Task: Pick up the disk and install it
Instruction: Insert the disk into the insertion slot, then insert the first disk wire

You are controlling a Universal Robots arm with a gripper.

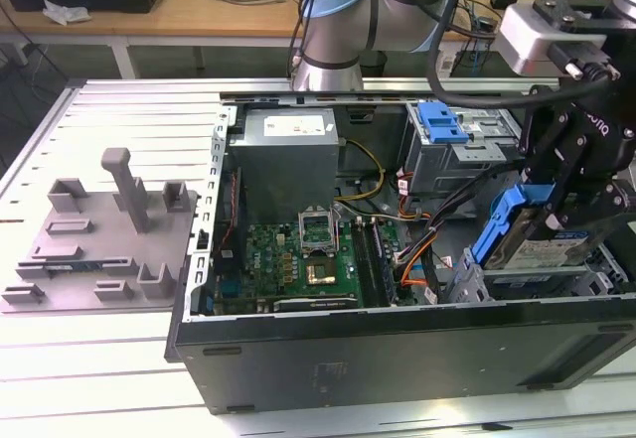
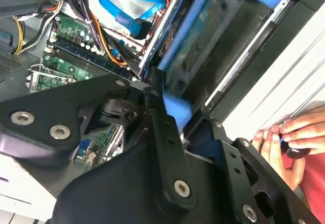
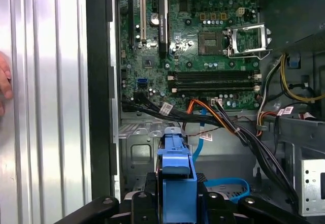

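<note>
Gripper (image 1: 568, 200) pinched on disk (image 1: 545, 252), fingers bearing on blue carrier frame (image 1: 494, 227). Disk tilted over drive bay (image 1: 472, 277), at computer case's (image 1: 397, 354) end toward exterior view's right; not yet seated, contact with bay unclear.

Disk: rigid silver-grey metal slab, smooth label face. Judged dense for its size and shock-sensitive. Best hold judged on frame's side rails, clear of label face.

Frame: thin moulded plastic, probably slightly springy. Case: black sheet steel. Motherboard (image 3: 203, 41): green, studded.

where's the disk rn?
Exterior view's right: the disk sits tilted in the gripper, over the drive bay at that end of the case.
</note>
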